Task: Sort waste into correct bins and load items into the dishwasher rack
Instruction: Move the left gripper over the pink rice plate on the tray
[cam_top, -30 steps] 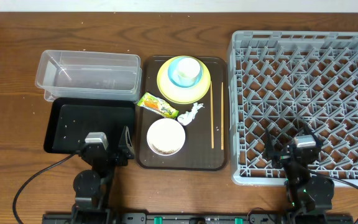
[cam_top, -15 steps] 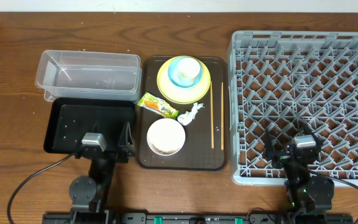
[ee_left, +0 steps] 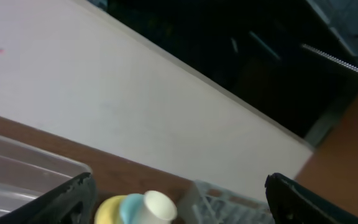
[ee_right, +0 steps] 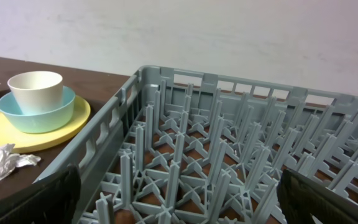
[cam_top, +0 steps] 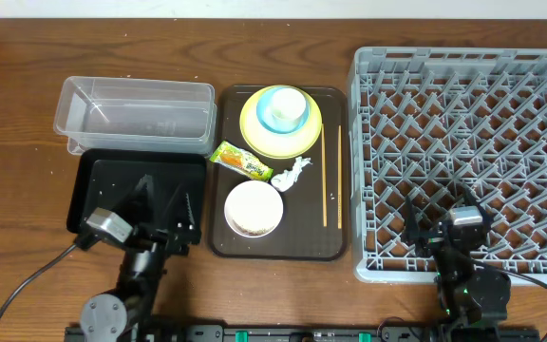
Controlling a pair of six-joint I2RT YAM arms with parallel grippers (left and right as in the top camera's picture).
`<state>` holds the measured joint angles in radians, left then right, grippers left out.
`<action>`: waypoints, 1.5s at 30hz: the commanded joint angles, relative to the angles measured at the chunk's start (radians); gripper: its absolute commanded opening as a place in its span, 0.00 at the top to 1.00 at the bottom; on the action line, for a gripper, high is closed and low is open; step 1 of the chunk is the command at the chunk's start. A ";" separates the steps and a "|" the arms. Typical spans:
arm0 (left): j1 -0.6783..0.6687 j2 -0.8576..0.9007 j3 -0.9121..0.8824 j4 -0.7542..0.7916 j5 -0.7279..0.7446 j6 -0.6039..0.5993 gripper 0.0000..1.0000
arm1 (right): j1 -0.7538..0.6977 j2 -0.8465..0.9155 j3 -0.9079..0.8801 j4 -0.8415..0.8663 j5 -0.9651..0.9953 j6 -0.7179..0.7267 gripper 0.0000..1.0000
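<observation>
A yellow-green plate (cam_top: 252,136) at the back of the brown serving tray carries a light blue cup (cam_top: 270,118) with a small white cup (cam_top: 289,101) inside it. On the tray in front of the plate lie a green-and-orange wrapper (cam_top: 240,160), a white paper scrap (cam_top: 292,173) and a white bowl (cam_top: 253,209) of rice. Two chopsticks (cam_top: 326,176) lie along the tray's right side. My left gripper (cam_top: 167,197) hangs open over the black tray (cam_top: 112,180), tilted upward. My right gripper (cam_top: 444,211) is open and empty above the grey rack's (cam_top: 463,114) front rows.
The clear tub (cam_top: 136,114) stands behind the black tray at the left. The brown serving tray (cam_top: 330,242) sits between the bins and the rack. Both arm bases and their cables lie at the table's front edge.
My left arm has swung its wrist to the left and tipped up, with its fingers still over the black tray. The right arm has not moved.
</observation>
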<state>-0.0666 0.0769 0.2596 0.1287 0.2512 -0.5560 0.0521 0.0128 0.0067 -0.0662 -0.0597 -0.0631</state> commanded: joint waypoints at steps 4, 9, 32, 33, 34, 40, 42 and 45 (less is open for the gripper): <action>0.004 0.146 0.281 -0.267 0.053 -0.024 0.11 | 0.007 0.000 -0.001 -0.004 -0.005 -0.009 0.01; 0.004 0.401 0.565 -0.547 0.136 0.032 0.10 | 0.007 0.000 -0.001 -0.004 -0.005 -0.009 0.01; -0.058 1.144 1.047 -1.223 0.262 0.096 0.94 | 0.007 0.000 -0.001 -0.004 -0.005 -0.009 0.01; -0.085 1.150 1.047 -1.220 0.226 0.096 0.94 | 0.007 0.000 -0.001 -0.004 -0.005 -0.009 0.01; -0.116 1.155 1.047 -1.214 0.180 0.095 0.94 | 0.007 0.000 -0.001 -0.004 -0.005 -0.009 0.01; -0.331 1.189 1.047 -1.153 -0.056 0.096 0.93 | 0.007 0.000 -0.001 -0.004 -0.005 -0.009 0.01; -0.409 1.202 1.047 -1.121 -0.132 0.102 0.87 | 0.007 0.000 -0.001 -0.004 -0.005 -0.009 0.01; -0.499 1.227 1.047 -1.082 -0.255 0.115 0.71 | 0.007 0.000 -0.001 -0.004 -0.005 -0.009 0.01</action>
<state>-0.5087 1.2839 1.2995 -0.9661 0.1741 -0.4618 0.0521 0.0132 0.0067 -0.0666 -0.0601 -0.0631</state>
